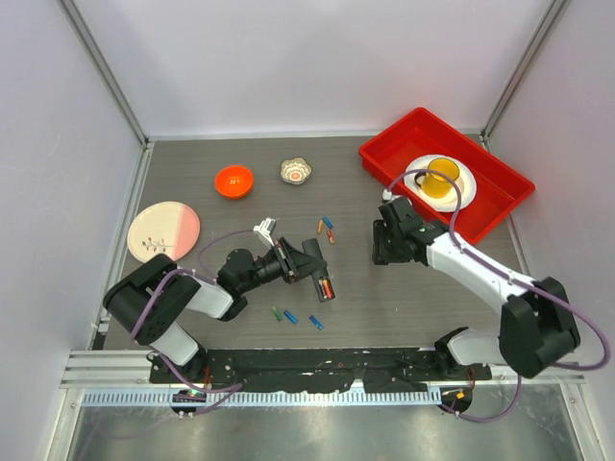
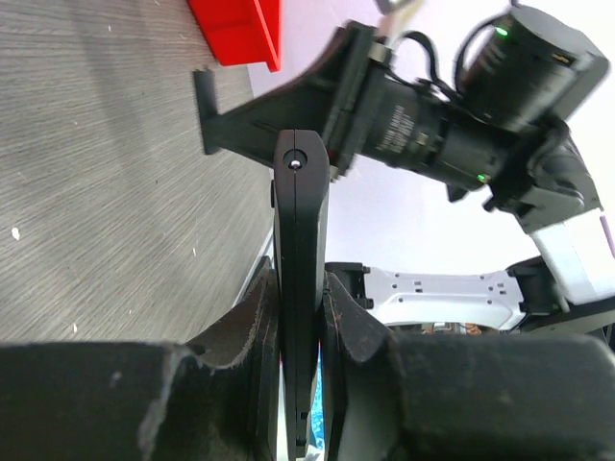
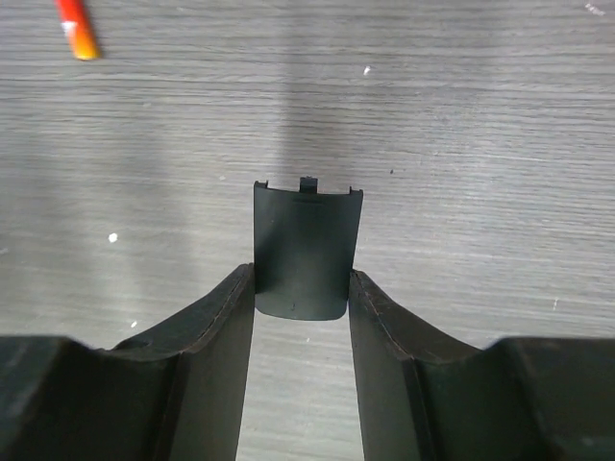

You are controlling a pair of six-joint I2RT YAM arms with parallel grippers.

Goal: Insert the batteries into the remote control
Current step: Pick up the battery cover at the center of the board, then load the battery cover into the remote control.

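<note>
Right wrist — right gripper point(image 3: 300, 280), angled down, pinches the cover point(image 3: 307, 240); left gripper point(image 2: 300, 300) clamps remote point(image 2: 300, 211) edge-on.

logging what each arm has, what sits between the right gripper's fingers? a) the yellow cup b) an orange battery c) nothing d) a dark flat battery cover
d, the right wrist view shows the battery cover, dark and flat with small tabs on its far edge, pinched between the fingers of the right gripper, while an orange battery lies apart on the table
</note>
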